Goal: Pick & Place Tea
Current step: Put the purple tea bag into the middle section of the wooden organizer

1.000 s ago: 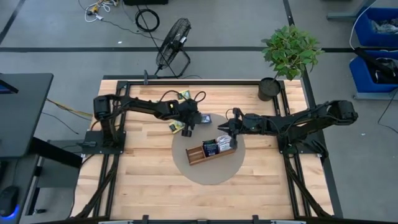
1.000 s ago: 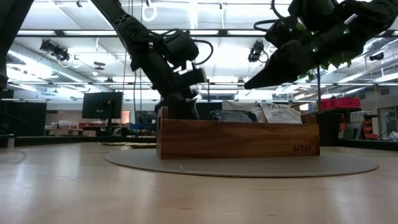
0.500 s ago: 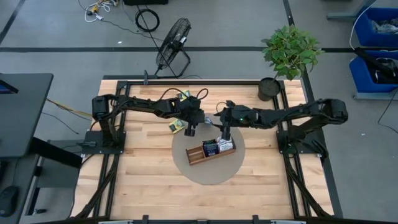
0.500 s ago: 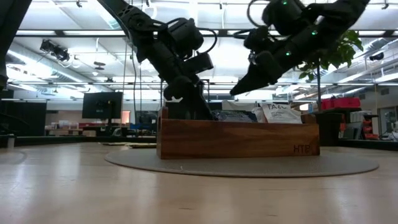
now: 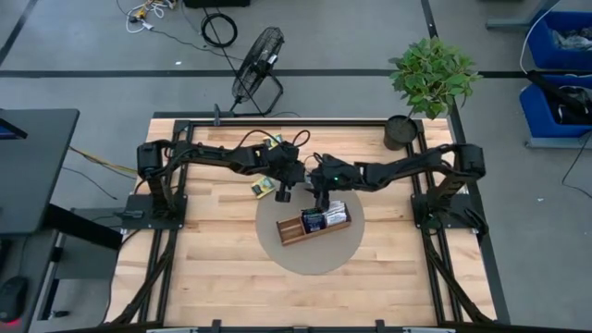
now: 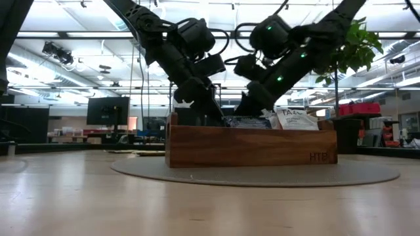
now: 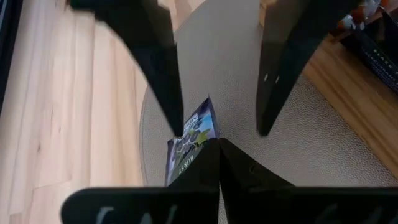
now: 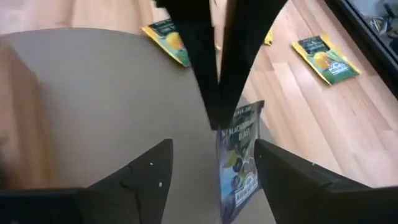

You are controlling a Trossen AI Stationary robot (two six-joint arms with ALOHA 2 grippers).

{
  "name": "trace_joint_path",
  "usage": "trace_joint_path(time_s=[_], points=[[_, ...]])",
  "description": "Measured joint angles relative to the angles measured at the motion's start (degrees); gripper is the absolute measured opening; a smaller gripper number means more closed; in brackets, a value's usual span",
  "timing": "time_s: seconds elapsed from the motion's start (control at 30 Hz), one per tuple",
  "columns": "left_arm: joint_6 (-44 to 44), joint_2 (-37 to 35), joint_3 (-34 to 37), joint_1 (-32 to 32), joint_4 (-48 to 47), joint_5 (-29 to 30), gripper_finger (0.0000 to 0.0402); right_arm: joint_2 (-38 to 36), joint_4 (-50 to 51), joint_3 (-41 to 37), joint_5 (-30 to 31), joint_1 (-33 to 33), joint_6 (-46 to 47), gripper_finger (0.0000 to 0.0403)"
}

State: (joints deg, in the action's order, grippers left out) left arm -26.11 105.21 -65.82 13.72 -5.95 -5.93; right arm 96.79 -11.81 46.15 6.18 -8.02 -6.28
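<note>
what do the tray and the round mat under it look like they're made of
The tray looks like dark-stained wood with a smooth satin finish: brown grain shows on its side. The round mat under it looks like grey felt or dense fabric, matte and finely textured, though rubber or cork cannot be ruled out.

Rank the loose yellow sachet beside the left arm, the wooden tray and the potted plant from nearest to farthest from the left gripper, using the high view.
From the left gripper, shut on the dark blue sachet:
1. yellow sachet: right beside it, on bare wood.
2. wooden tray: on the round mat, toward the table's front.
3. potted plant: far back right corner.
</note>
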Motion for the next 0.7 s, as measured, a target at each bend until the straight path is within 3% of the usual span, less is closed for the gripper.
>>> trace_joint_path(time_s=[0.33,0.47,0.7], points=[[0.01,0.00,0.00,-0.02,-0.20,0.02,0.0001,2.23,4.97,2.90,1.75,-0.47,2.61,0.0211],[0.03,0.00,0.02,-0.02,-0.16,0.04,0.0001,2.23,6.43,2.91,2.42,-1.40,3.91,0.0156],[0.03,0.00,0.02,-0.02,0.15,0.11,0.0001,2.23,6.01,2.91,1.44,-2.42,3.23,0.0013]])
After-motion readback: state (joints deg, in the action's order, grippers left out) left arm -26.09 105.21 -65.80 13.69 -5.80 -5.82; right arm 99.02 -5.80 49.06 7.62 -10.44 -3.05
